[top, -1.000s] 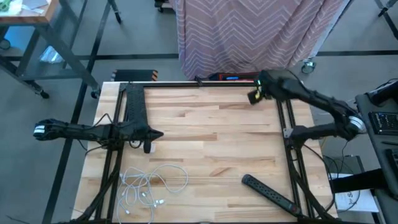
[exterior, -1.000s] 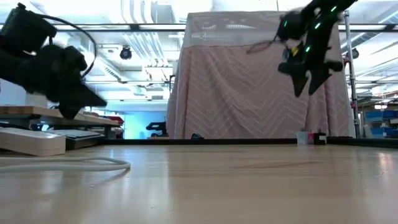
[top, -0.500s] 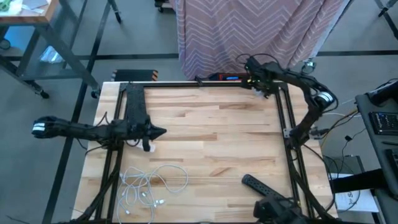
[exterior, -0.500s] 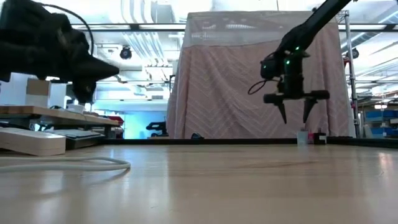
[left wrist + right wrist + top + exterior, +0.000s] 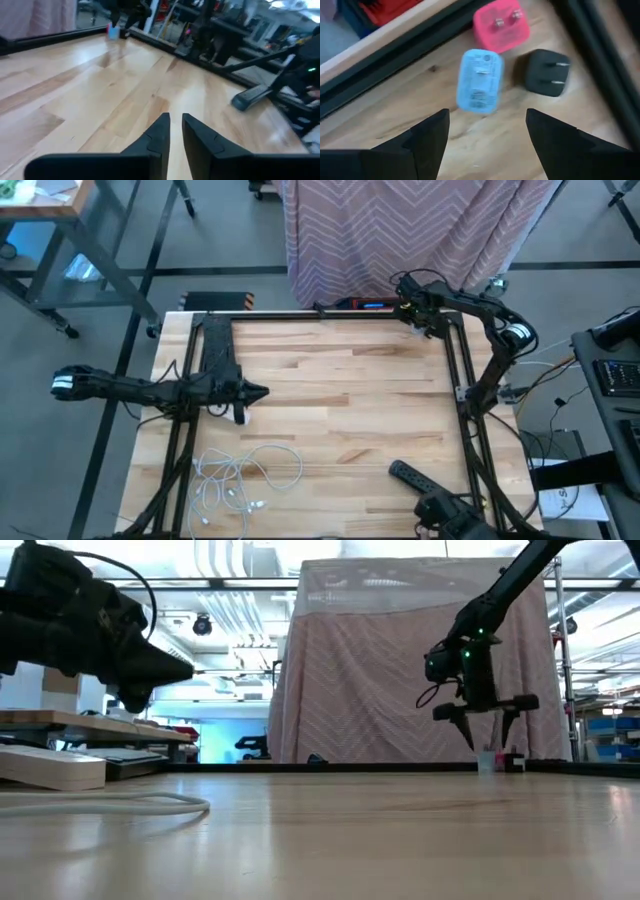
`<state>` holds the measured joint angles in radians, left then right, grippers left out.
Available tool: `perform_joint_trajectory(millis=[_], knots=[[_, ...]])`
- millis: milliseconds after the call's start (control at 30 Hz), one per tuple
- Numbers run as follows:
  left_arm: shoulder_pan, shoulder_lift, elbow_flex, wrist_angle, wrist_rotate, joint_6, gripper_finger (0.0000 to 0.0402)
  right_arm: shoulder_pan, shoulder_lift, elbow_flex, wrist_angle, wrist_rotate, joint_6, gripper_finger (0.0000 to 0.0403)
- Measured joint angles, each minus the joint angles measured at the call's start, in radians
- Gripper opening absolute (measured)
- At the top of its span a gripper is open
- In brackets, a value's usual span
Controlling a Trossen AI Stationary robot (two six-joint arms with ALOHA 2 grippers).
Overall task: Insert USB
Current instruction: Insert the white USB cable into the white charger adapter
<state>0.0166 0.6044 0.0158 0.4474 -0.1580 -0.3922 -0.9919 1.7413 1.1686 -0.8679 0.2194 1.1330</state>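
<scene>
the right gripper (image 5: 485,131), jaws wide apart, hovers over a blue charger (image 5: 480,87) (light, rigid, likely slick): grip its flat sides. left gripper (image 5: 174,131) nearly closed.

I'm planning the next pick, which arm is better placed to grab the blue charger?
Right. The right gripper hangs open directly over the blue charger; the left gripper is across the table.

Three small plug blocks lie flat just below the wide-open right gripper (image 5: 487,132).
The blue charger (image 5: 480,87) is nearest, between the fingers. The pink charger (image 5: 501,25) lies past it, and the black charger (image 5: 546,72) lies beside it, prongs up.
</scene>
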Motion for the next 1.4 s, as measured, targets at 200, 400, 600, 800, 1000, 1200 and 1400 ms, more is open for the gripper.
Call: perform_joint_trajectory(millis=[200, 400, 600, 800, 1000, 1200, 1400], knots=[[0.002, -0.002, 0.037, -0.082, -0.039, 0.046, 0.0071, -0.005, 0.027, -0.001, 0.081, -0.022, 0.023, 0.0241], [0.001, 0.003, 0.076, -0.205, -0.037, 0.025, 0.0098, -0.007, 0.096, -0.002, 0.089, 0.017, 0.053, 0.0220], [0.001, 0.015, 0.080, -0.245, -0.036, -0.010, 0.0120, -0.010, 0.113, -0.003, 0.094, 0.053, 0.084, 0.0201], [0.001, 0.042, 0.080, -0.244, -0.035, -0.023, 0.0135, -0.021, 0.113, -0.003, 0.100, 0.087, 0.083, 0.0203], [0.001, 0.072, 0.080, -0.242, -0.035, -0.035, 0.0144, -0.021, 0.112, -0.005, 0.097, 0.121, 0.120, 0.0206], [0.001, 0.097, 0.080, -0.242, -0.035, -0.036, 0.0153, -0.021, 0.112, -0.005, 0.097, 0.125, 0.166, 0.0215], [0.001, 0.113, 0.080, -0.239, -0.037, -0.035, 0.0160, -0.023, 0.116, -0.006, 0.097, 0.172, 0.142, 0.0219]])
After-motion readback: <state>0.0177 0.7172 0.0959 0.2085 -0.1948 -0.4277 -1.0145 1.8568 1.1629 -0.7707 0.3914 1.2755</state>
